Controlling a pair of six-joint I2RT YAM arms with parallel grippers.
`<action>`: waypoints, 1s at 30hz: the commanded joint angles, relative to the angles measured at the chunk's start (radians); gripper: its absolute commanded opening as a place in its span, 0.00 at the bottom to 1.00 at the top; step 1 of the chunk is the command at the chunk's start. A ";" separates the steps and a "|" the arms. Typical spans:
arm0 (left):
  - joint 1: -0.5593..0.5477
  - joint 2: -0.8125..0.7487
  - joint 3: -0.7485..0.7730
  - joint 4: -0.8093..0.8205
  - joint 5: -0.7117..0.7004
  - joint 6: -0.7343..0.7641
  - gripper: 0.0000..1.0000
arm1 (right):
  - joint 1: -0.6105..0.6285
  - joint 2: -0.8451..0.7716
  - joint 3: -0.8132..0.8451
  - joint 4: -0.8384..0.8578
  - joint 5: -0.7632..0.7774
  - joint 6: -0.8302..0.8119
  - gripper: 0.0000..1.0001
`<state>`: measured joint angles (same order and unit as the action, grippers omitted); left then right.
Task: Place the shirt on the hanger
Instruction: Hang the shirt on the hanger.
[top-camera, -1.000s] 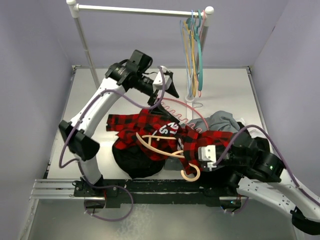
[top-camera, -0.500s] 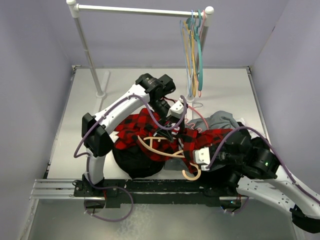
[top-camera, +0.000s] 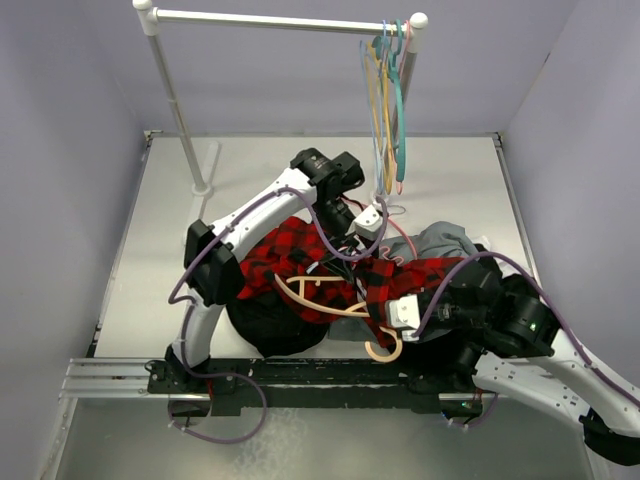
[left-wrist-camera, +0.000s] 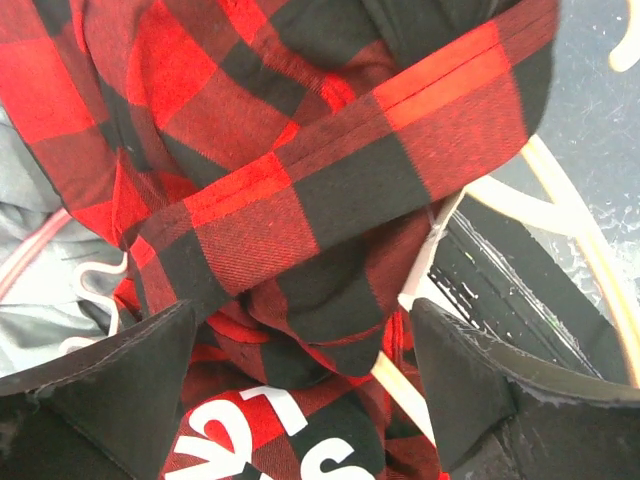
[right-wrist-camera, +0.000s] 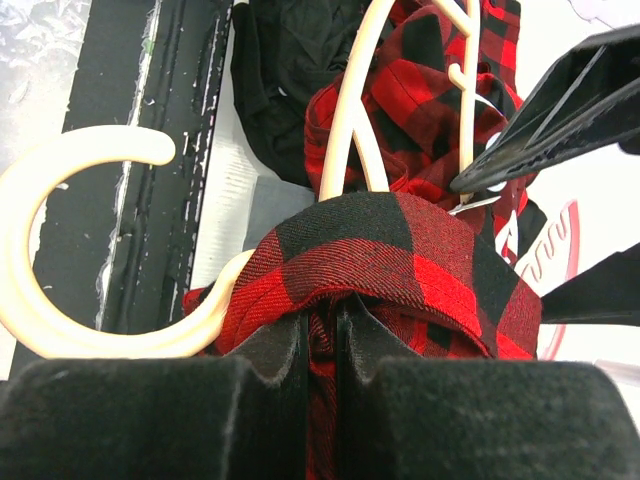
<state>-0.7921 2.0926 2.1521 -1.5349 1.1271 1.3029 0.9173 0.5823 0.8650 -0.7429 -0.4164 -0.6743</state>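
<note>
Our left gripper (left-wrist-camera: 300, 395) has dropped over the shirt (left-wrist-camera: 300, 200), jaws apart; the right gripper (right-wrist-camera: 337, 330) clamps its cloth, and we judge the hanger (right-wrist-camera: 100, 152) barely threaded.

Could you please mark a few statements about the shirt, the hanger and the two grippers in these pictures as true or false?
1. The right gripper is shut on a fold of the plaid shirt. True.
2. The left gripper is clamped on the tan hanger. False: its jaws stand open over the shirt.
3. Several coloured hangers hang at the right end of the rail. True.
4. The tan hanger hangs from the rail. False: it lies on the table, tangled in the shirt.
</note>
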 joint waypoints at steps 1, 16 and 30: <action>-0.014 0.026 0.044 -0.013 0.000 0.011 0.84 | 0.002 -0.010 0.050 0.049 -0.015 -0.005 0.00; -0.037 -0.097 -0.049 -0.013 -0.051 -0.027 0.00 | 0.002 -0.045 0.008 0.120 0.028 -0.013 0.00; 0.283 -0.432 -0.304 0.022 -0.185 -0.082 0.00 | 0.002 0.034 0.020 0.206 0.048 -0.103 0.00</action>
<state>-0.5854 1.7504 1.9038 -1.5249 1.0645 1.2572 0.9154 0.5842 0.8528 -0.5186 -0.3698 -0.7376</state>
